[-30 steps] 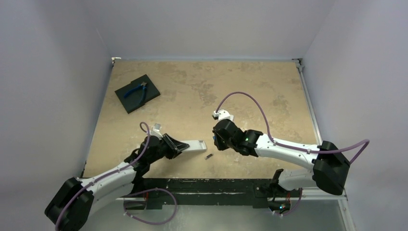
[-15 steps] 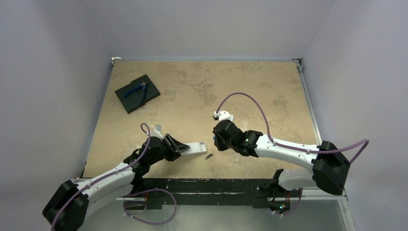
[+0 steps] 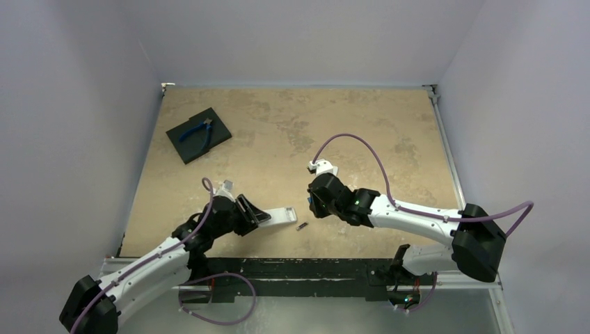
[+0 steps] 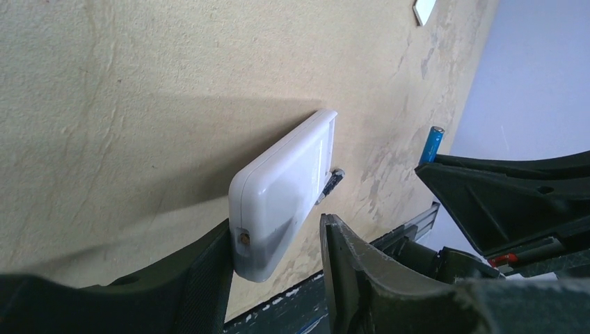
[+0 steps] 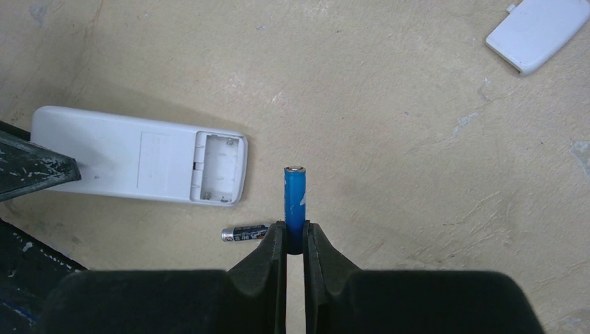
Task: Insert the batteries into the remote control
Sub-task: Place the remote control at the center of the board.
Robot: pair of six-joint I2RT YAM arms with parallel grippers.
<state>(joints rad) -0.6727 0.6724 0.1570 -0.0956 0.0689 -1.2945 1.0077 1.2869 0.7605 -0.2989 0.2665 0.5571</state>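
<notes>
Remote control (image 5: 139, 165) is lying empty, loosely straddled by left gripper (image 4: 277, 226); right gripper (image 5: 295, 235) is pinching blue battery (image 5: 295, 195).

- the remote control (image 5: 139, 165): a small, slim white handset with its plain back turned up. the battery compartment at one end is uncovered and empty, both slots bare. the opposite end sits between the fingers of the left gripper (image 4: 277, 226), with one finger against it and a gap at the other.
- the blue battery (image 5: 295, 202): a slim blue cylinder with a silver cap. it is pinched at one end by the right gripper (image 5: 295, 233) and sticks out past the fingertips, just beside the remote control's open compartment end and not touching it.
- the dark battery (image 5: 243, 232): a grey-black cylinder with a silver end, lying loose on its side. it is just off the corner of the remote control's compartment end, roughly in line with the handset's length, with a small gap between them.
</notes>
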